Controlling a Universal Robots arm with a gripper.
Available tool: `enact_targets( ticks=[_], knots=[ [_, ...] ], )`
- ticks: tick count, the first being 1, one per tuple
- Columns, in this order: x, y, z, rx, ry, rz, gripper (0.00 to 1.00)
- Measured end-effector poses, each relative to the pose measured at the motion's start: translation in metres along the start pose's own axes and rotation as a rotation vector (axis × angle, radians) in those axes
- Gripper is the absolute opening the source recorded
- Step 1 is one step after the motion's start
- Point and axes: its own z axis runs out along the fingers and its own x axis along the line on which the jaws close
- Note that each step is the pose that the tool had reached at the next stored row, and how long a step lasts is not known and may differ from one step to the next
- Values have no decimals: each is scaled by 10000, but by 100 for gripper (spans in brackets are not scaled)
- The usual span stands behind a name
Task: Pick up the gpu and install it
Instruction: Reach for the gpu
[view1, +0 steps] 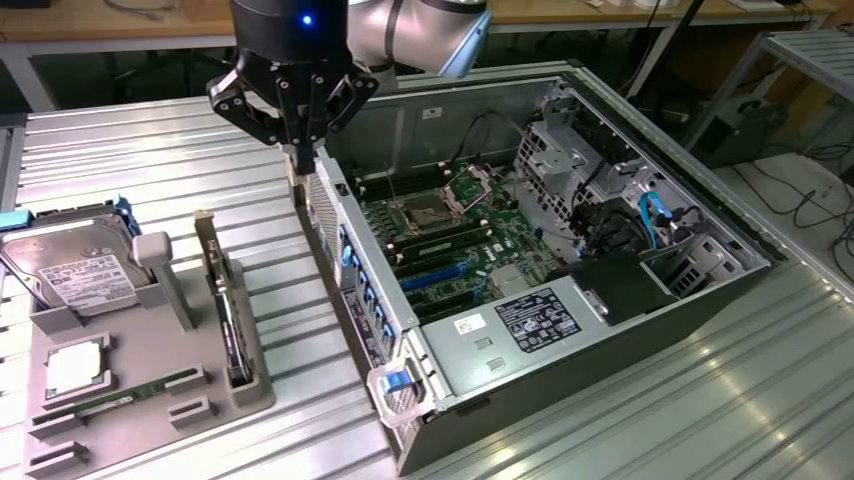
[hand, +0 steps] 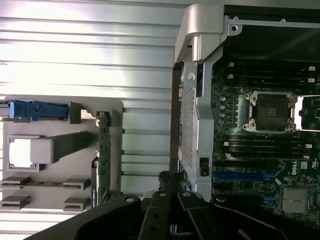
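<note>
The gpu (view1: 227, 305) stands on edge in a slot of the grey holder (view1: 147, 400) at the exterior view's left, its pale bracket strip sticking up at the far end. In the wrist view the gpu (hand: 103, 150) is a thin dark-green card in that holder (hand: 60, 105). My gripper (view1: 304, 158) hangs shut over the rear wall of the open computer case (view1: 354, 290), to the right of the gpu and apart from it. Nothing shows between the dark fingertips (hand: 170, 179).
The holder also carries a silver hard drive (view1: 74, 268), a processor (view1: 74, 365) and a memory stick (view1: 127, 397). Inside the case lie the motherboard (view1: 447, 225) with blue card slots (view1: 434, 275) and a black shroud (view1: 621, 285). The corrugated metal table (view1: 641, 420) surrounds everything.
</note>
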Motion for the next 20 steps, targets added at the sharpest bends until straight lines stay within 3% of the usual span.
enact_targets(
  ticks=[15, 20],
  knots=[
    [127, -71, -6, 0, 0, -5, 11],
    [252, -108, -3, 1, 2, -5, 11]
  ],
)
